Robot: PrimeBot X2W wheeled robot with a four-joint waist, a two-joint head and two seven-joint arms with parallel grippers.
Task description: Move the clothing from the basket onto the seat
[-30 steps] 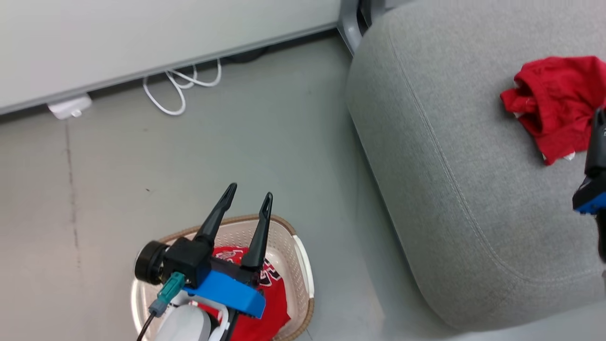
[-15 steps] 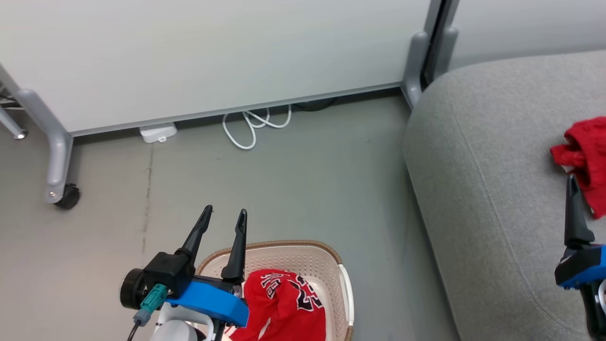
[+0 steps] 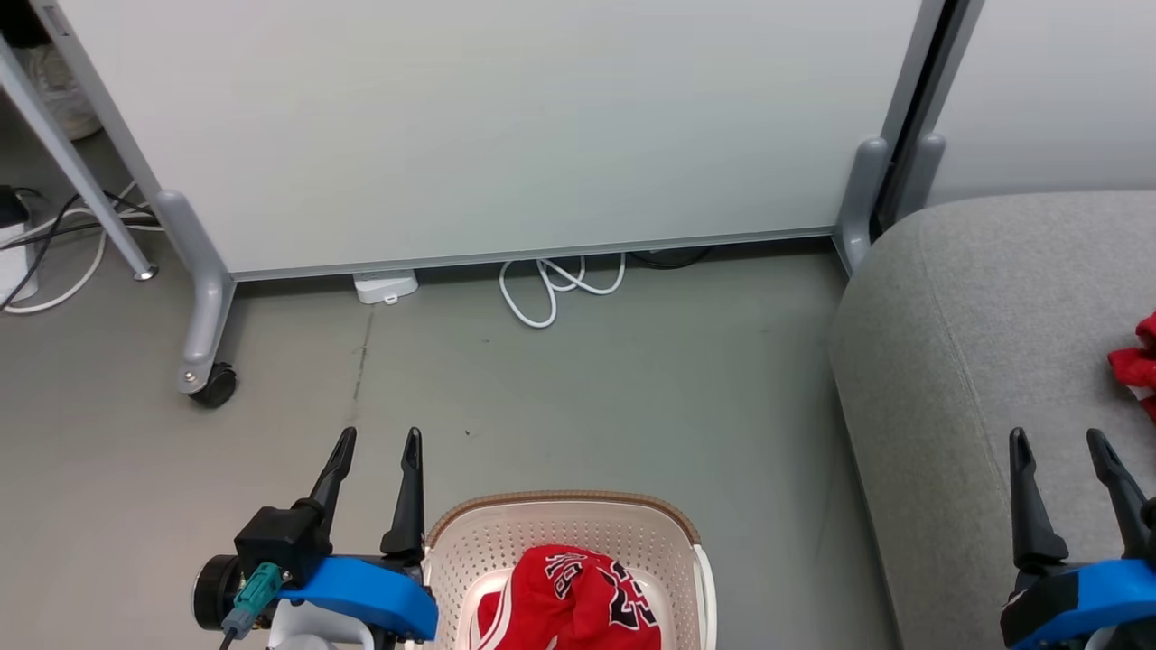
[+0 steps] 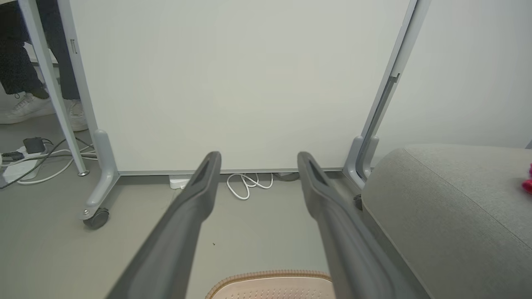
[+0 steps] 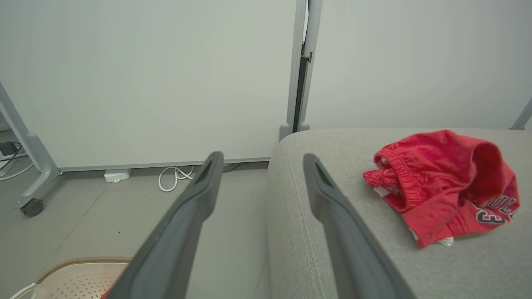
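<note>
The left pincer [image 3: 379, 435] hangs just beside the left side of the laundry basket [image 3: 564, 497]. Its two dark fingers stand apart and hold nothing. The right pincer [image 3: 1057, 435] hangs over the grey seat [image 3: 975, 343], and its fingers are also apart and empty.

The basket stands on the grey floor [image 3: 587, 397], near the seat but not touching it. Inside the basket lies one red jersey [image 3: 578, 600], crumpled, with black-and-white lettering on its upper side. A second red jersey [image 5: 444, 182] lies bunched up on the seat, with a little white trim and dark letters near one edge. It is apart from the right pincer.

Behind the basket stands a white partition panel [image 3: 497, 126] on grey legs, and one leg has a caster wheel [image 3: 217, 386]. A white cable [image 3: 551, 289] lies in loops on the floor under the panel.
</note>
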